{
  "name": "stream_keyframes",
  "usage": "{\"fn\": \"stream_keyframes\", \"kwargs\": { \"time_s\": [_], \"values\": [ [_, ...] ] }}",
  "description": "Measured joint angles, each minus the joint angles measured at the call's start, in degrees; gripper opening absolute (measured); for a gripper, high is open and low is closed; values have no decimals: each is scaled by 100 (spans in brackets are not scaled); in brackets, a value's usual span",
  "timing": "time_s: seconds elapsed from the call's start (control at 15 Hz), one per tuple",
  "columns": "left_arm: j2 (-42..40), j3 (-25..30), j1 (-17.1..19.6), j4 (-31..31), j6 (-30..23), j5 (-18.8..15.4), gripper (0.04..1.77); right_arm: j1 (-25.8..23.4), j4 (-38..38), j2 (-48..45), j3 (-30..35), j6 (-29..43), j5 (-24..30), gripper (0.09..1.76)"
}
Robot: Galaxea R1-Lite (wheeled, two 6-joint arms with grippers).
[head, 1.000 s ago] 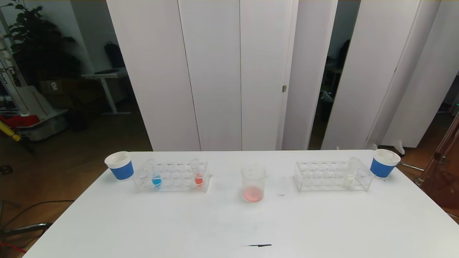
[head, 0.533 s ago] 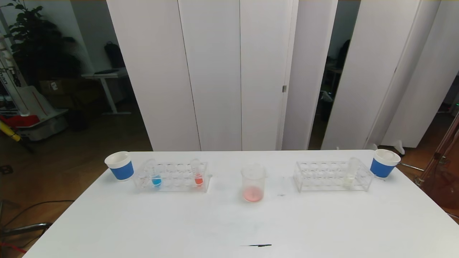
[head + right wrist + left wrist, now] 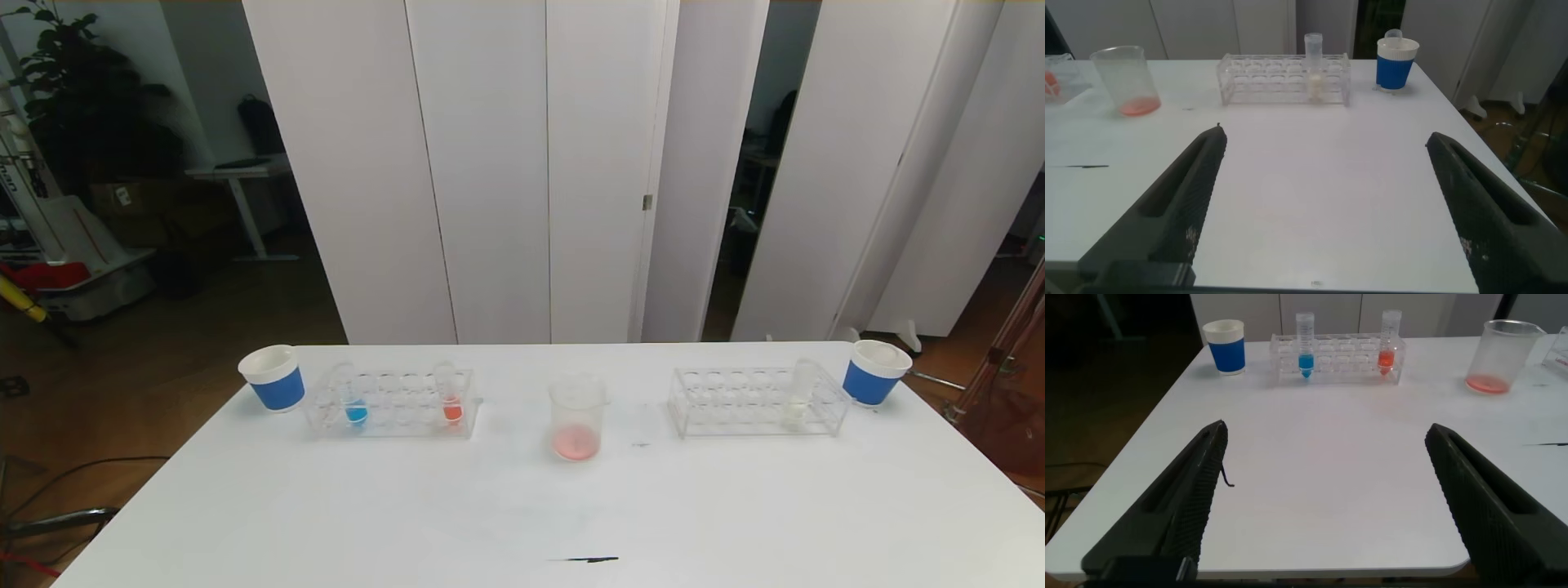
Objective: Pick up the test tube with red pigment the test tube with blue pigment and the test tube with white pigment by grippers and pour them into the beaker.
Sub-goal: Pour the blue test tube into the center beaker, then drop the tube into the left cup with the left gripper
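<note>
1. Worktop (image 3: 522,506): white, fills the lower half of the head view. Neither arm shows in the head view.
2. Beaker (image 3: 577,418): upright at centre of the head view, mouth up, a thin pink-red layer in its bottom. It stands between the two racks, apart from both.
3. Left rack (image 3: 392,402): clear, left of centre, long axis running left-right across the frame.
4. Blue tube (image 3: 353,396): stands in the left rack near its left end, long axis vertical, rounded tip down, open end up. Blue pigment sits in the tip.
5. Red tube (image 3: 450,394): same rack, near its right end, also vertical with tip down and orange-red pigment in the tip.
6. Right rack (image 3: 755,400): clear, right of centre, same left-right lie.
7. White tube (image 3: 798,394): in the right rack toward its right end, vertical, tip down, pale cream pigment at the bottom.
8. Left cup (image 3: 273,377): white with a blue band, just beside the left rack's left end.
9. Right cup (image 3: 875,372): same type, just beside the right rack's right end.
10. Left tool (image 3: 1327,498): spread wide, holding nothing, low over the near worktop edge, well apart from the left rack at the top of its wrist view.
11. Right tool (image 3: 1327,204): likewise spread wide and holding nothing, well apart from the right rack at the top of its wrist view.
</note>
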Motion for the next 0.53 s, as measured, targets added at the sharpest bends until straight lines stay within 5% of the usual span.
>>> {"fn": "stream_keyframes", "kwargs": {
  "time_s": [0.53],
  "values": [
    [0,0,0,1,-2,0,173,0,0,0,0,6,0,175]
  ]
}}
